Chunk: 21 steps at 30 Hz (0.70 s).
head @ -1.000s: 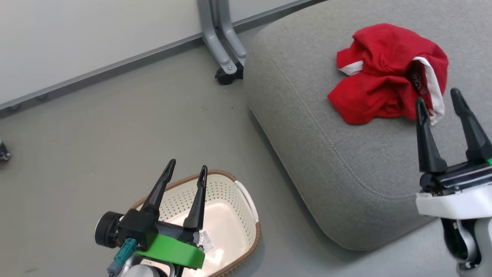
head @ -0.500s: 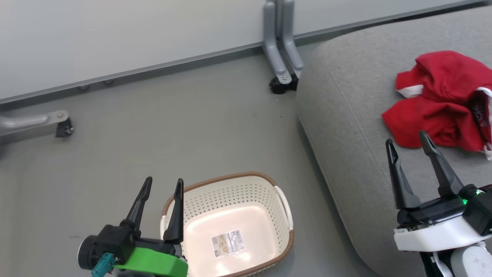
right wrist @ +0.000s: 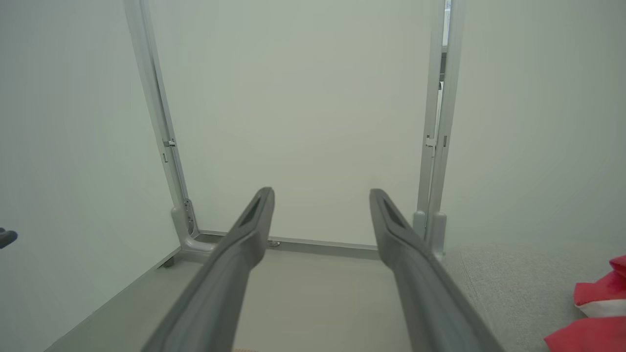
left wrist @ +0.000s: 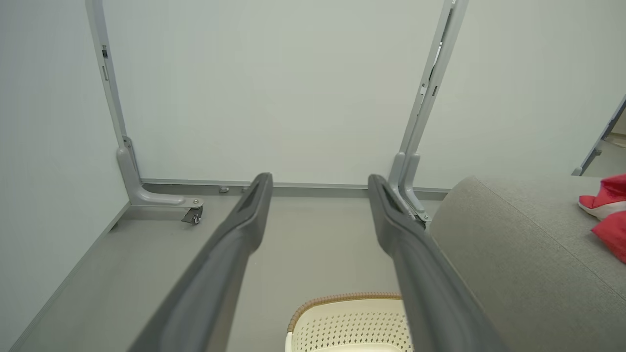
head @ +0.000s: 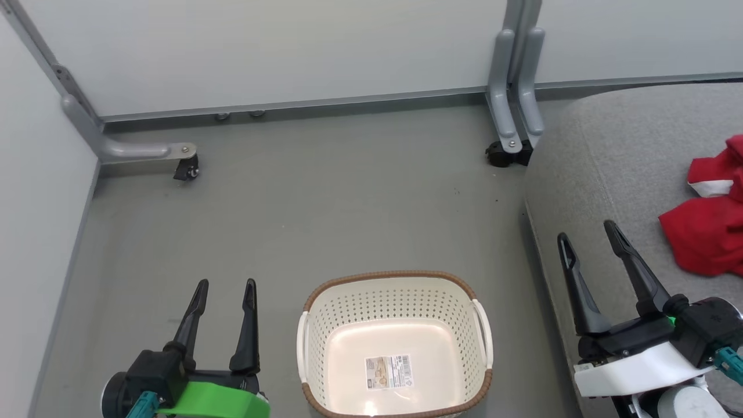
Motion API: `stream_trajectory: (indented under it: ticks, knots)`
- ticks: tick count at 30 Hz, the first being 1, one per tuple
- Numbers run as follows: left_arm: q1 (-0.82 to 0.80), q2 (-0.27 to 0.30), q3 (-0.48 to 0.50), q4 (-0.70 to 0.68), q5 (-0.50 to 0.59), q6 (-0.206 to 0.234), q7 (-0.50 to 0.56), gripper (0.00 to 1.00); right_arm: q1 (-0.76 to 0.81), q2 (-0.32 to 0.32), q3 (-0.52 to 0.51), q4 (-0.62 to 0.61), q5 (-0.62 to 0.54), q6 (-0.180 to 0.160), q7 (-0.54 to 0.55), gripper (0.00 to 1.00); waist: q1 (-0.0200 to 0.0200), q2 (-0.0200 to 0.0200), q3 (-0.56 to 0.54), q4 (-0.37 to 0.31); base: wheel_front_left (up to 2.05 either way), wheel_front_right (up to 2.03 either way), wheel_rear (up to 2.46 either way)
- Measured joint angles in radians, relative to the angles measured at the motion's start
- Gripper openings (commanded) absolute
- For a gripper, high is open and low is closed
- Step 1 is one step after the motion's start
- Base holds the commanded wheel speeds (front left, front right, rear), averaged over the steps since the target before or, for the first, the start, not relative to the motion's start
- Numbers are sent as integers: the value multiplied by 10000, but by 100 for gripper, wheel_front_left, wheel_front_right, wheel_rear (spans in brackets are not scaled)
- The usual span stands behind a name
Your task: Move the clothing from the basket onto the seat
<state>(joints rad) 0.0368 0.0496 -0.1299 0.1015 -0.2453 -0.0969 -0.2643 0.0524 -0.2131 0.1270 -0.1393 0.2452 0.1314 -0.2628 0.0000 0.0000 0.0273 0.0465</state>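
The cream perforated basket with a brown rim stands on the floor at bottom centre, holding nothing but a label; its rim also shows low in the left wrist view. Red clothing with white trim lies bunched on the grey seat at the right edge, and shows again as clothing and clothing in the wrist views. My left gripper hovers open left of the basket. Over the seat's front left edge, my right gripper is open and holds nothing.
White partition panels wall in the back and left. Their grey feet on castors stand at the back left and beside the seat's corner. Grey floor stretches between the basket and the panels.
The head camera has swung left, so the seat and clothing slid to the right edge and the basket came to centre. Both grippers stayed open with nothing in them.
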Motion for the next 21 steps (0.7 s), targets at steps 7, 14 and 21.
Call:
stream_trajectory:
  ticks: [7, 14, 21]
  knots:
    - [127, -2, -56, 52, -21, -13, 0, 100, 23, 142, 40, 117, -40, 0, 0, 100, 0, 0, -166, 683, 0, 0, 0]
    - [187, 0, -65, 88, -19, 52, 0, 100, 55, 265, -17, 176, -75, 0, 0, 100, 0, 0, -302, 1079, 0, 0, 0]
    - [199, -2, -90, 98, 94, 92, 0, 100, 264, 566, -541, 633, -276, 0, 0, 100, 0, 0, -282, 867, 0, 0, 0]
